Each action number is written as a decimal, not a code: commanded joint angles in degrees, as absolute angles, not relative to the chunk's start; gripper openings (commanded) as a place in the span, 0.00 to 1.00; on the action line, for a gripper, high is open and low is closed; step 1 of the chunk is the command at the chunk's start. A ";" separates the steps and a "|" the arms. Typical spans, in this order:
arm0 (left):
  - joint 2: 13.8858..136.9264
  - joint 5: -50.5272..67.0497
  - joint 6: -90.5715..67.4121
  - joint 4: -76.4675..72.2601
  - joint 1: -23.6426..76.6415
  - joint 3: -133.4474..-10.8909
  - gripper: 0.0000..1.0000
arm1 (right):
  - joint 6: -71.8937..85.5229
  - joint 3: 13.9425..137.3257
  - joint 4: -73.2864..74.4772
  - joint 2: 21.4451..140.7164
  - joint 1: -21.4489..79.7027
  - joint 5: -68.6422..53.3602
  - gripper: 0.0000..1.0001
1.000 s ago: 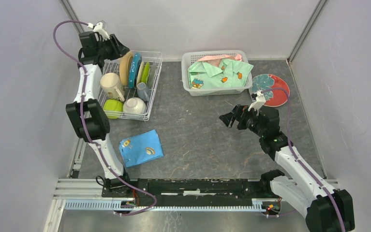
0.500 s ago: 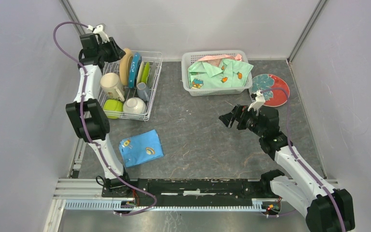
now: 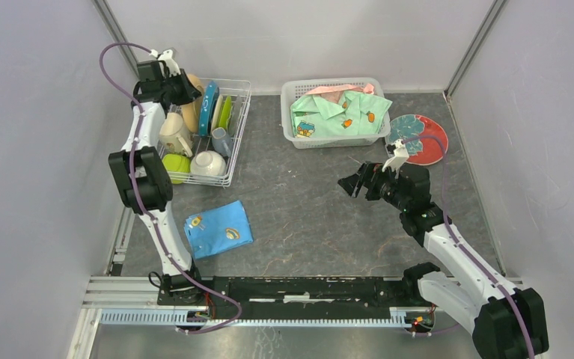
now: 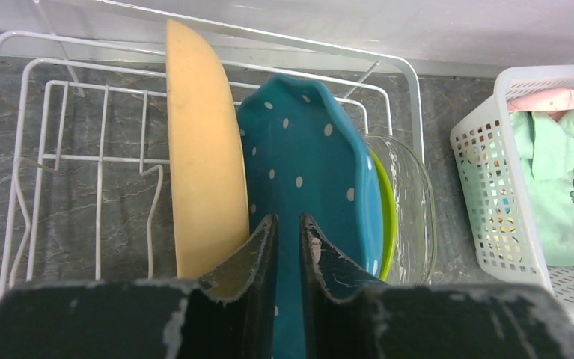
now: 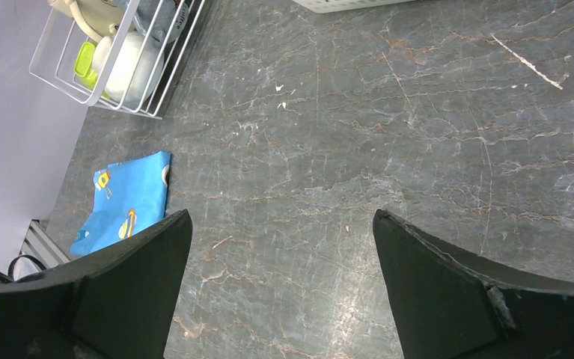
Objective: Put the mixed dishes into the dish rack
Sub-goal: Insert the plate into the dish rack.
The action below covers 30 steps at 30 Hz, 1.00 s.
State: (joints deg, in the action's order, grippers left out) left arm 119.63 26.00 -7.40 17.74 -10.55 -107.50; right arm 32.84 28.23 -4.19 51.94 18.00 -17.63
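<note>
The dish rack (image 3: 239,86) (image 4: 411,82) stands at the back left. Upright in it are a cream plate (image 4: 201,149) (image 3: 191,101), a blue dotted plate (image 4: 306,149) (image 3: 209,105), a lime-green plate (image 4: 385,217) and a clear glass dish (image 4: 411,194). A beige mug (image 3: 171,131), a white bowl (image 3: 207,162) and a green cup (image 3: 173,166) fill its near half. My left gripper (image 3: 181,88) (image 4: 288,221) hovers above the cream and blue plates, its jaws nearly together with nothing between them. A red plate (image 3: 418,138) lies on the table at the right. My right gripper (image 3: 351,185) (image 5: 282,217) hangs open and empty over bare table.
A white latticed basket (image 3: 298,134) (image 4: 486,179) with green clothing sits at the back centre. A folded blue cloth (image 3: 218,228) (image 5: 130,198) lies near the left arm. Grey walls close in on both sides.
My left gripper's jaws have drawn together and the arm has shifted a little right over the rack. The right arm has not moved.
</note>
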 commanded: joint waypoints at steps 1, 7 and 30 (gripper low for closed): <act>119.55 27.62 -4.26 17.92 -10.25 -108.60 0.27 | 32.71 28.30 -6.77 52.57 18.27 -18.23 0.98; 115.84 28.51 -6.91 17.81 -10.25 -112.65 0.44 | 32.43 28.48 -6.64 52.60 18.29 -18.54 0.98; 117.33 20.64 -2.08 19.83 -10.33 -109.44 0.27 | 32.51 28.75 -7.03 52.66 18.23 -19.09 0.98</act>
State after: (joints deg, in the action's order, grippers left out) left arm 115.11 19.97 -6.28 19.77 -10.04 -109.86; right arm 32.73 28.23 -4.27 52.69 18.00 -18.26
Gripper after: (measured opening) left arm 0.414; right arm 0.979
